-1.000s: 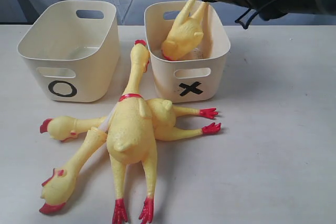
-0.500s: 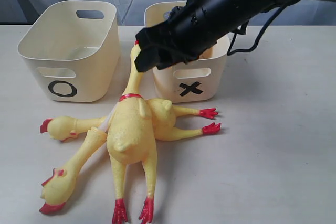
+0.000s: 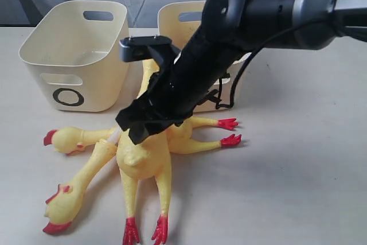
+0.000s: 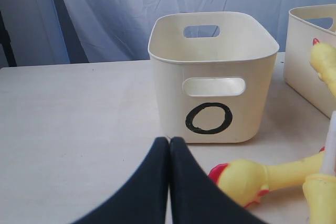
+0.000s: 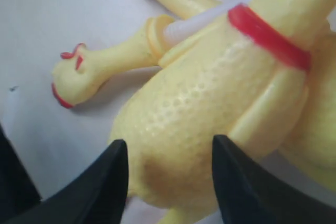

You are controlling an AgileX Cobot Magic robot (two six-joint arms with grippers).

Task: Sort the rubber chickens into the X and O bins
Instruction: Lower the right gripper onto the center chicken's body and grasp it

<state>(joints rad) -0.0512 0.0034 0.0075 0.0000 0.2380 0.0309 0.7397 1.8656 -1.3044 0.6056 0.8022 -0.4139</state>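
Three yellow rubber chickens lie piled on the table in front of the bins. The top chicken (image 3: 143, 164) (image 5: 210, 103) lies belly down with its neck up against the X bin (image 3: 178, 12). My right gripper (image 3: 144, 131) (image 5: 168, 148) hangs open just above its body, one finger on each side, not touching. A second chicken's head (image 3: 60, 207) (image 5: 73, 82) points to the lower left, a third's head (image 3: 66, 139) (image 4: 239, 179) to the left. The O bin (image 3: 74, 55) (image 4: 212, 77) looks empty. My left gripper (image 4: 169, 140) is shut on nothing, low in front of the O bin.
My right arm (image 3: 229, 44) crosses in front of the X bin and hides its mark and inside. Red feet (image 3: 229, 131) of a chicken stick out to the right of the pile. A pale curtain (image 4: 105, 9) hangs behind the table.
My right arm has swung from above the X bin down and left onto the pile. The chicken seen in the X bin is now hidden behind the arm.
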